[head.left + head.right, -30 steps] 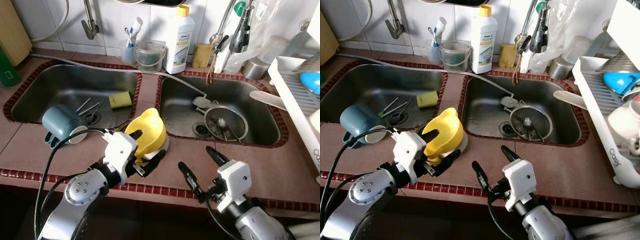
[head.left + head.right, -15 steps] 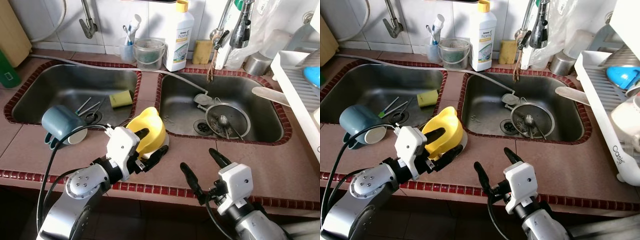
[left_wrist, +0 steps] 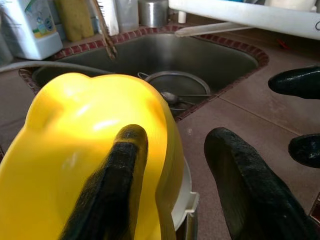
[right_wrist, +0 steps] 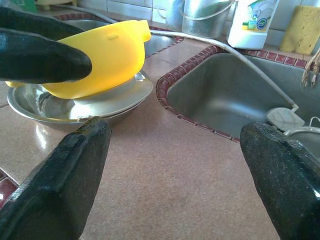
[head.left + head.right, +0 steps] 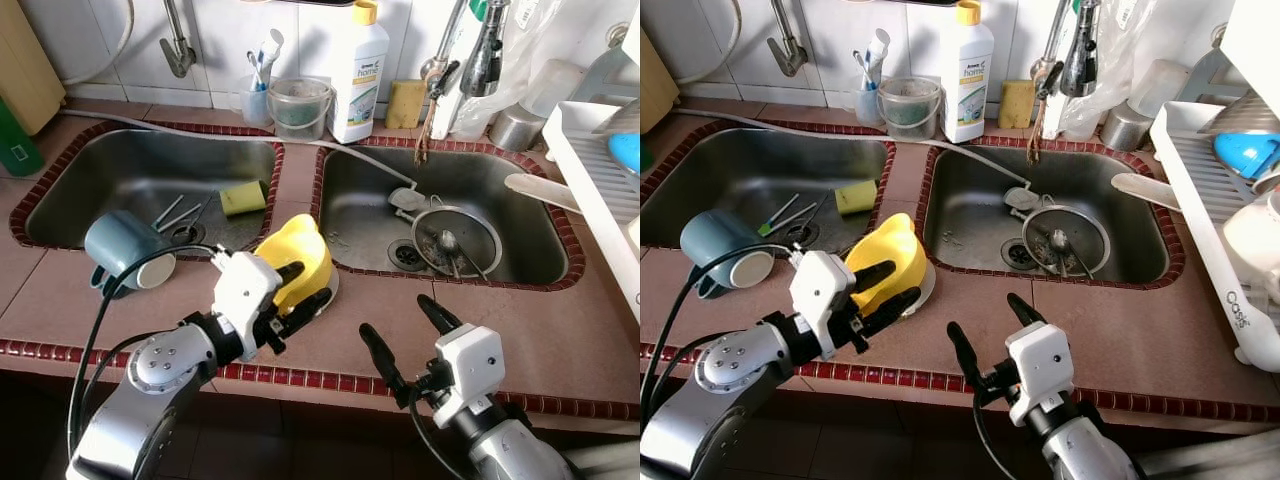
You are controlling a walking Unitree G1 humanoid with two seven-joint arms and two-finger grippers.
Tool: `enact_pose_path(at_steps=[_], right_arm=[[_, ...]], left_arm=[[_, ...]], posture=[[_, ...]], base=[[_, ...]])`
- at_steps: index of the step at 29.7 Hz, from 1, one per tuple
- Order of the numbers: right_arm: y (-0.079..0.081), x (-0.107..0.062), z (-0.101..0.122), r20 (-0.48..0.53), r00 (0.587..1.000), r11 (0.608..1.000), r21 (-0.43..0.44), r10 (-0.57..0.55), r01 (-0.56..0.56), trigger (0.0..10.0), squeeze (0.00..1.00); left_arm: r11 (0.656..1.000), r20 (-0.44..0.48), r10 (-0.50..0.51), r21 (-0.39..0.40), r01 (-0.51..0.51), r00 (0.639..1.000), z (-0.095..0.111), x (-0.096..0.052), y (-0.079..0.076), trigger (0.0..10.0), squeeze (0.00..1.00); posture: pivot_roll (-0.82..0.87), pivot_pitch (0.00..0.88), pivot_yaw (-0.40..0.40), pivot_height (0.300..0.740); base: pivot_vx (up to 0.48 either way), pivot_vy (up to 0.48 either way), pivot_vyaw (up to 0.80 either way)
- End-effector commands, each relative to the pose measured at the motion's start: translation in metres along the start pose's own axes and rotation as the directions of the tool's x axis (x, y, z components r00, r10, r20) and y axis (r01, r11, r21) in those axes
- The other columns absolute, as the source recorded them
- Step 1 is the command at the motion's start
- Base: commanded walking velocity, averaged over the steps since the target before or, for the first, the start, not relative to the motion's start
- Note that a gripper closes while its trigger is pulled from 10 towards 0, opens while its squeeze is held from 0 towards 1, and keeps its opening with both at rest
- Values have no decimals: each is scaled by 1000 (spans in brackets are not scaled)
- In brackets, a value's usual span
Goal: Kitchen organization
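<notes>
The left hand [image 5: 292, 290] is straddling the rim of the yellow bowl [image 5: 297, 262], fingers apart, on a steel plate [image 4: 127, 95] on the desk [image 5: 560, 340] between the sinks. Closing and lifting seems next. The right hand [image 5: 400, 340] is hovering open nearby.

Home kitchen: double stainless sink [image 5: 150, 175] set in a brown-tiled desk [image 5: 560, 330], white-tiled wall behind, taps [image 5: 180, 50], detergent bottle [image 5: 358, 75], sponge [image 5: 241, 198], dish rack [image 5: 590, 190] and a strainer [image 5: 452, 240] in the right basin.
</notes>
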State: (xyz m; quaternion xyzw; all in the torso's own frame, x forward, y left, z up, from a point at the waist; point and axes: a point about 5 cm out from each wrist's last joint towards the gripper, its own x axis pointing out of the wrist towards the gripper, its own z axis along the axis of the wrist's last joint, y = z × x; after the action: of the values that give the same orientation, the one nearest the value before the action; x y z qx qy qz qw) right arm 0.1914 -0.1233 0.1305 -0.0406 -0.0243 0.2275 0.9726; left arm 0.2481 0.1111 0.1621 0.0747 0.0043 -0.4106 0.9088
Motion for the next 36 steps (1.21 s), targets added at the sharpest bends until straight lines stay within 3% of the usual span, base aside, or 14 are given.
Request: enact_pose_path(at_steps=[1,26,36], right_arm=[[1,-2,2,10,1000,1000,-7,-8,8,10000,0],[4,-4,2,11,999,999,4,-40,40,10000,0],[2,-3,2,14,999,999,5,-44,44,10000,0]], left_arm=[[1000,-6,-22,19,22,1000,3,0,-3,0,0],[997,-39,-74,15,74,997,2,-2,-8,0,0],[999,-10,-34,-9,34,999,9,-1,-1,0,0]], posture=[[-163,132,23,740],[-171,148,57,740],[-164,150,49,740]], base=[[0,0,0],[0,0,0],[0,0,0]])
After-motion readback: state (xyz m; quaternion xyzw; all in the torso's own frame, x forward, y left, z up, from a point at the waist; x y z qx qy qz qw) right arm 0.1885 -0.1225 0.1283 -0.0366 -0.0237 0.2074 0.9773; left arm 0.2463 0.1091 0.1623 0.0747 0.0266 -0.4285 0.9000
